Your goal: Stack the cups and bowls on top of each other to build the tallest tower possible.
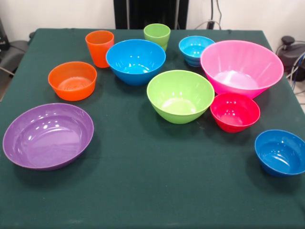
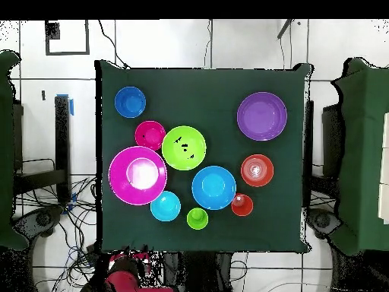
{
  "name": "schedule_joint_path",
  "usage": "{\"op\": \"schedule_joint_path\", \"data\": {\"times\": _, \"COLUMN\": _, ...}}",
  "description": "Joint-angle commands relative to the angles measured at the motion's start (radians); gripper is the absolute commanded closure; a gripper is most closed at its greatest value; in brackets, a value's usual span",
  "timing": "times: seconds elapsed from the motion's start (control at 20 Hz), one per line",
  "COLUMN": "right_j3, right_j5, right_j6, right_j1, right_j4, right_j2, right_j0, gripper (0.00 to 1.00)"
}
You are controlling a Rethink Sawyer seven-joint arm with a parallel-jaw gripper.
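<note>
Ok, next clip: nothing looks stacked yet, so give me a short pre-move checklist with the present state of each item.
1. All pieces separate, none nested: ok.
2. All upright, openings up: ok.
3. Pink bowl, the widest and a likely base, has open top access: ok, though the red bowl sits tight against its near side.
4. Orange cup and green cup stand free at the far edge: ok.
5. Purple bowl well apart from the others: ok.
6. Gripper position and opening: cannot tell, it does not show.
</note>
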Motion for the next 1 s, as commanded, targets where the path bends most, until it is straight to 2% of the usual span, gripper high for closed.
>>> {"op": "schedule_joint_path", "data": {"times": 0.05, "right_j3": -0.063, "right_j5": 0.028, "right_j6": 0.089, "right_j1": 0.01, "right_j4": -0.178, "right_j2": -0.067, "right_j0": 0.076, "gripper": 0.0}}
{"op": "schedule_joint_path", "data": {"times": 0.15, "right_j3": -0.067, "right_j5": 0.023, "right_j6": 0.084, "right_j1": 0.009, "right_j4": -0.188, "right_j2": -0.064, "right_j0": 0.078, "gripper": 0.0}}
{"op": "schedule_joint_path", "data": {"times": 0.35, "right_j3": -0.057, "right_j5": 0.061, "right_j6": 0.057, "right_j1": -0.009, "right_j4": -0.166, "right_j2": -0.021, "right_j0": 0.041, "gripper": 0.0}}
{"op": "schedule_joint_path", "data": {"times": 1.0, "right_j3": -0.049, "right_j5": 0.069, "right_j6": 0.072, "right_j1": -0.012, "right_j4": -0.164, "right_j2": -0.013, "right_j0": 0.045, "gripper": 0.0}}
